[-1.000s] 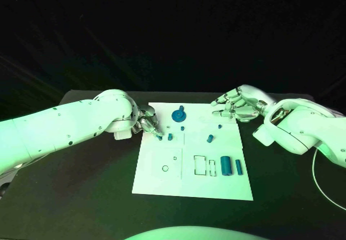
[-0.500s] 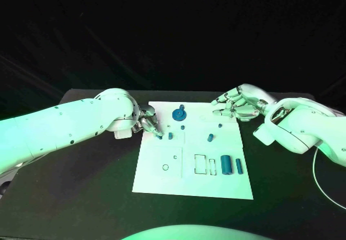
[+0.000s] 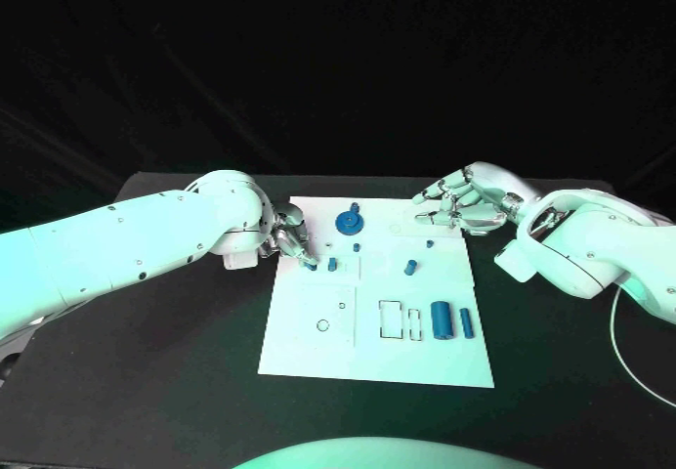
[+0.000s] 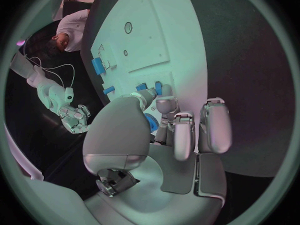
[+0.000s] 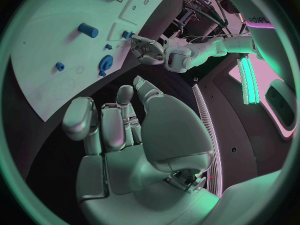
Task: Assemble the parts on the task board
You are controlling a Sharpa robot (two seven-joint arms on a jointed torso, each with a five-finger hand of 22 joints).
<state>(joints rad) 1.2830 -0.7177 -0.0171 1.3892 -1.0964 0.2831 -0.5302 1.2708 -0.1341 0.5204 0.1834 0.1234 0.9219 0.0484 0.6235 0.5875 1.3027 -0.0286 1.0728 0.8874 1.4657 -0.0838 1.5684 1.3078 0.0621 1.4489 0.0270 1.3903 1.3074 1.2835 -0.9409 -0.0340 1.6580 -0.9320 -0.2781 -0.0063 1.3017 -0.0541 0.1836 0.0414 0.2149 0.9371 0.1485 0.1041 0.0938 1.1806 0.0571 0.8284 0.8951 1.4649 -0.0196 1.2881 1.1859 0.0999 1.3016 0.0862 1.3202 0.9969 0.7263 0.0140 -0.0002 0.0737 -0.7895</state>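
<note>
The white task board [image 3: 378, 342] lay in the middle of the black counter [image 3: 155, 362]; the left hand [image 3: 289, 239] was at its left edge, fingertips pinching a small blue peg [image 3: 310, 264] beside another peg [image 3: 332, 264]; the right hand [image 3: 458, 205] hovered over the far right corner, fingers curled, holding nothing; a blue gear [image 3: 348, 226] sat at the far end; two blue cylinders [image 3: 443, 319] lay toward the right.

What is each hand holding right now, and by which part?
The left hand has fingertips down at a small blue part on the task board; an actual hold cannot be told. The right hand holds nothing.
</note>
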